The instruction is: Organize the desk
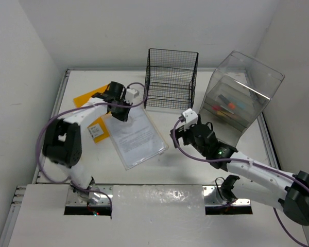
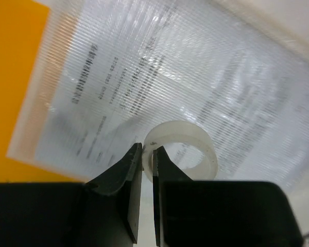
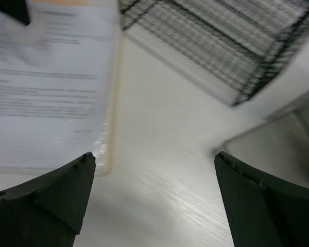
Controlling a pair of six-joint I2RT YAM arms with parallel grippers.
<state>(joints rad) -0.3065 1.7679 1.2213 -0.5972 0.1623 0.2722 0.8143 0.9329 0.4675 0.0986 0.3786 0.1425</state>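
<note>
The desk (image 1: 159, 167) is a white tabletop with metal rails. On its left half lies a clear plastic sleeve holding a printed sheet (image 1: 136, 136), partly over an orange folder (image 1: 90, 98). My left gripper (image 1: 121, 110) hangs over the sleeve's far end. In the left wrist view the left gripper (image 2: 148, 150) is shut on the wall of a white translucent tape ring (image 2: 195, 146), which sits above the sleeve (image 2: 159, 67). My right gripper (image 1: 181, 135) hovers open to the right of the sleeve. In the right wrist view the right gripper (image 3: 154, 157) has only bare desk (image 3: 159, 175) between its fingers.
A black wire-mesh rack (image 1: 171, 77) stands at the back centre, also visible from the right wrist (image 3: 221, 46). A clear plastic drawer box (image 1: 237, 95) with coloured items inside stands at the back right. A small white label on the orange folder lies left of the sleeve.
</note>
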